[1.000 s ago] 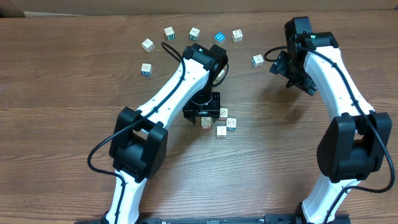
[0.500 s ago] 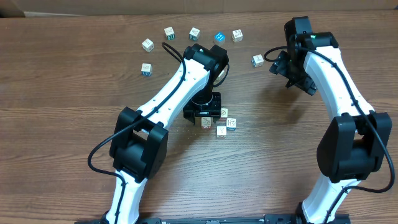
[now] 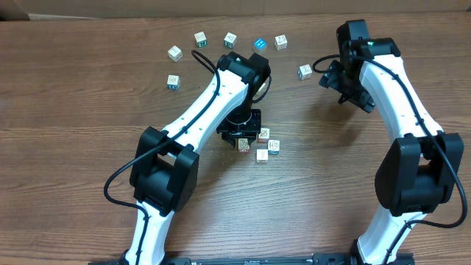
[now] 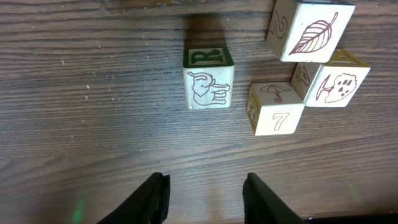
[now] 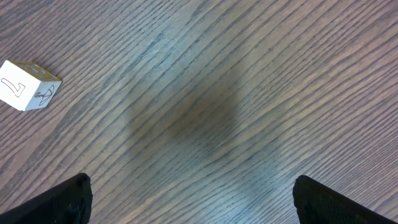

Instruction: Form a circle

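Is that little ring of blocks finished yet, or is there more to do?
Nearly. The leaf cube, the 7 cube and the spotted cube already sit bunched together; the elephant cube sits apart from them. The left gripper hovers empty near it, jaws apart; the right gripper is open, elsewhere. Remaining: probably nudging that cube in to close the ring.

In the left wrist view you can read a green R atop the elephant cube (image 4: pixel 208 87) and a 7 on the front of the umbrella cube (image 4: pixel 275 115). A 2 stands on the side of the leaf cube (image 4: pixel 309 28).
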Robot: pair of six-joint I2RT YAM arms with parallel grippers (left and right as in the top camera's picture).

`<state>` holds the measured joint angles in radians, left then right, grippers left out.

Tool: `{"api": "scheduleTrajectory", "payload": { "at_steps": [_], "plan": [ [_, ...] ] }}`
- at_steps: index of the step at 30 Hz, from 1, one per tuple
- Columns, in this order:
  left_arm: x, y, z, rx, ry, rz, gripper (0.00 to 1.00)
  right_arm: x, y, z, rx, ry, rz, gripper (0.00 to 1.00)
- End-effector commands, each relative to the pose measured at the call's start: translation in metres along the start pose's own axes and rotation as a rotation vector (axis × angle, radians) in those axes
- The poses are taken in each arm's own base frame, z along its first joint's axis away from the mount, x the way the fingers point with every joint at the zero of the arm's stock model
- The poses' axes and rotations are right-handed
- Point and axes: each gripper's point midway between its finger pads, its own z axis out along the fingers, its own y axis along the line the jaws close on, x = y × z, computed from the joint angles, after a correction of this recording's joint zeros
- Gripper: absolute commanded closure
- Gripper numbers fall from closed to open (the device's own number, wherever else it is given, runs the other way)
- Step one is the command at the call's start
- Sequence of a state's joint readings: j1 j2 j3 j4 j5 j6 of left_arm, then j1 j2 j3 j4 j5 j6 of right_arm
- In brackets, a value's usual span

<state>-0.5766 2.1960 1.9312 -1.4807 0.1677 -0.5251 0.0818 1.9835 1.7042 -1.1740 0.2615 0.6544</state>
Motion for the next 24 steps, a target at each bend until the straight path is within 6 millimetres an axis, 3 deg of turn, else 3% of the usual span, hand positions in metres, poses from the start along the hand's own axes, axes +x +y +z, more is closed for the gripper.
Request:
{"api": "scheduleTrajectory", "payload": {
  "at_steps": [1,24],
  "plan": [
    [0.0005,-0.0043,-0.0015,-0.008,-0.011,0.008,0.64,-0.0086,0.0019,-0.0159,-0.027,-0.041,0.014,0.00],
    [0.0009,-0.0035,0.0023,-0.022,-0.012,0.012,0.53,-0.0086,0.0019,-0.0159,-0.027,-0.041,0.014,0.00]
  ]
}}
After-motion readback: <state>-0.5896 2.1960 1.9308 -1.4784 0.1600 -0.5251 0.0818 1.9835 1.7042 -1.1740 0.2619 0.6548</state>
